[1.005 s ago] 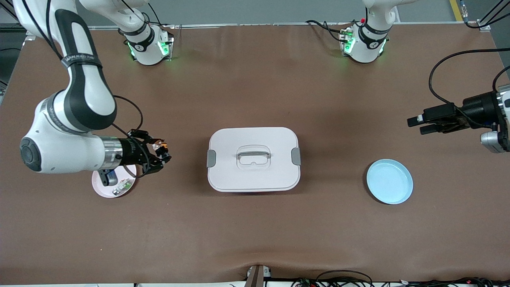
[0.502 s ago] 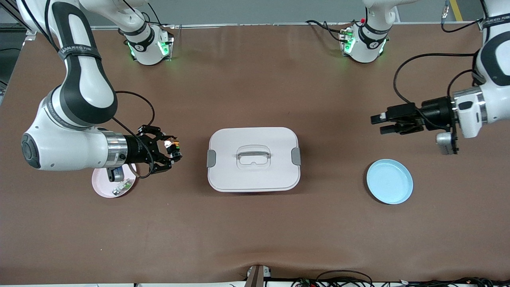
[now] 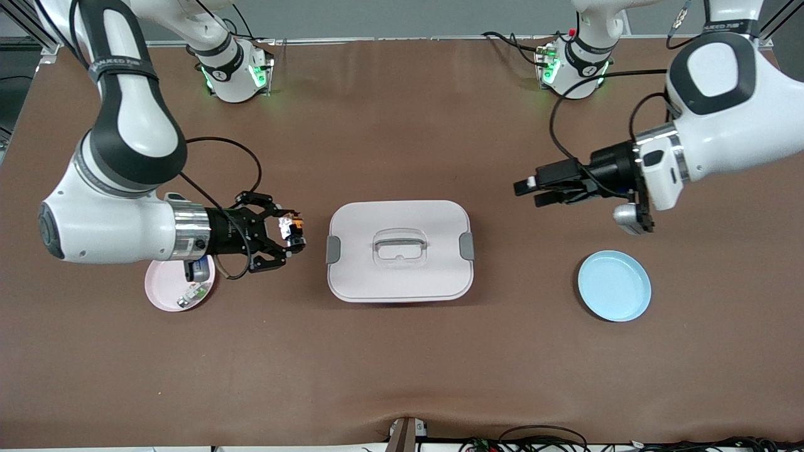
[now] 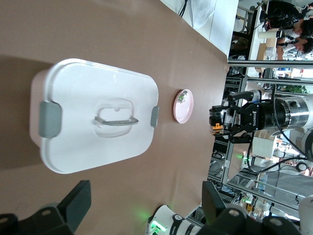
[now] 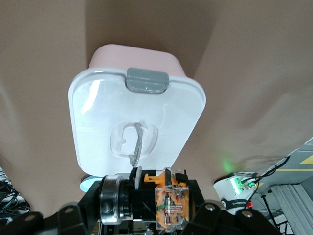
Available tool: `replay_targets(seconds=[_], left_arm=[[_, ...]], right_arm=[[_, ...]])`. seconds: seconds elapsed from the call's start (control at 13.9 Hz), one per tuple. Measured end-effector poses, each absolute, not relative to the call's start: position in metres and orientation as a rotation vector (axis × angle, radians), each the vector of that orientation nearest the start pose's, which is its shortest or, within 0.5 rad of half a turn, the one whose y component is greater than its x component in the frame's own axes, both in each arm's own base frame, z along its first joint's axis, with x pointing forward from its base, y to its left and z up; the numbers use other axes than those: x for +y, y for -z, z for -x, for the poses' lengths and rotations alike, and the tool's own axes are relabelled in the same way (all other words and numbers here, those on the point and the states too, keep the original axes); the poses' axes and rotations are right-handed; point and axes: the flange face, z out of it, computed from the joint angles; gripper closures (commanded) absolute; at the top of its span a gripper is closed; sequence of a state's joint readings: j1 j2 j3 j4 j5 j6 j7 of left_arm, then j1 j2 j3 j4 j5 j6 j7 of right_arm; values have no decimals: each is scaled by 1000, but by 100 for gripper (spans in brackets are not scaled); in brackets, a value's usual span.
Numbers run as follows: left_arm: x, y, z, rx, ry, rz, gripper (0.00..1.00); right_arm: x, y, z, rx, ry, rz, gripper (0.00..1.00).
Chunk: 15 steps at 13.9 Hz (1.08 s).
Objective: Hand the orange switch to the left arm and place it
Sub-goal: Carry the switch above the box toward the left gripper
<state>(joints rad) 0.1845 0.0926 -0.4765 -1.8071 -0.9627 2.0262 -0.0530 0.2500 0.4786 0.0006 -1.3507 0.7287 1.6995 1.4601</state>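
Observation:
The orange switch (image 3: pixel 291 227) is a small black block with orange parts, and my right gripper (image 3: pixel 294 235) is shut on it. It hangs over the table between the pink plate (image 3: pixel 164 294) and the white box (image 3: pixel 399 270). In the right wrist view the switch (image 5: pixel 168 200) fills the jaws of my right gripper (image 5: pixel 164 208), with the box (image 5: pixel 98 112) lying ahead. My left gripper (image 3: pixel 531 191) is open and empty over bare table beside the box's end toward the left arm. In the left wrist view its dark fingers (image 4: pixel 78 200) frame the box (image 4: pixel 73 83) and the distant switch (image 4: pixel 217 128).
A small green-and-white component (image 3: pixel 196 291) lies on the pink plate. A blue plate (image 3: pixel 614 285) sits toward the left arm's end of the table, nearer the front camera than the left gripper. The box has grey side clips (image 3: pixel 467 245) and a recessed handle (image 3: pixel 399 242).
My right gripper has carried the switch away from the pink plate toward the box. The left arm has swung in from the table's end toward the box, its gripper still open.

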Motion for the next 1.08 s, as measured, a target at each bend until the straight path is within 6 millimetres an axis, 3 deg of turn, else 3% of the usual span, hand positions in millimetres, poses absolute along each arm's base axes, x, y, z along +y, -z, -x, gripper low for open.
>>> replay_targets(seconds=[0.36,0.57,0.86,1.08], left_arm=[[-277,-558,-548,298,133,-2169,0],[-322,-568,-533,431,103,-2122,0],[-389,-560,-506,560,68,-2043,0],[-415,-545,-495,580,62,-2026,0]], right_arm=[[292,-477,-640,1699,-831,2021,100],[311,-496,-635,1722,-826,1994,100],[323,-508,-629,1779,-856,1963,100],[337,-514,-619,1788,-888,1979,100]])
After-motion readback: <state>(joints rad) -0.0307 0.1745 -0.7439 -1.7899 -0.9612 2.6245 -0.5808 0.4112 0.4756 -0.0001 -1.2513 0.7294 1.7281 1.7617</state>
